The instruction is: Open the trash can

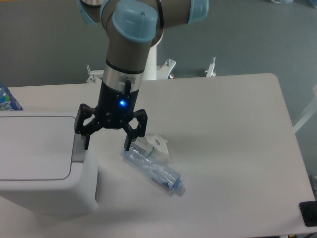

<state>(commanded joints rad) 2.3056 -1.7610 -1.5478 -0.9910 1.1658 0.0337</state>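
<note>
The trash can is a large boxy white bin at the left of the table, its flat lid down. A grey push tab sits on its right rim. My gripper hangs just right of the bin with its black fingers spread open and empty. The left fingertip is right beside the grey tab; I cannot tell if it touches. The right fingertip is high above the bottle.
A crushed clear plastic bottle lies on the white table right of the bin. A small white object lies behind it. A blue-capped bottle shows at the far left edge. A dark object sits at the table's right corner.
</note>
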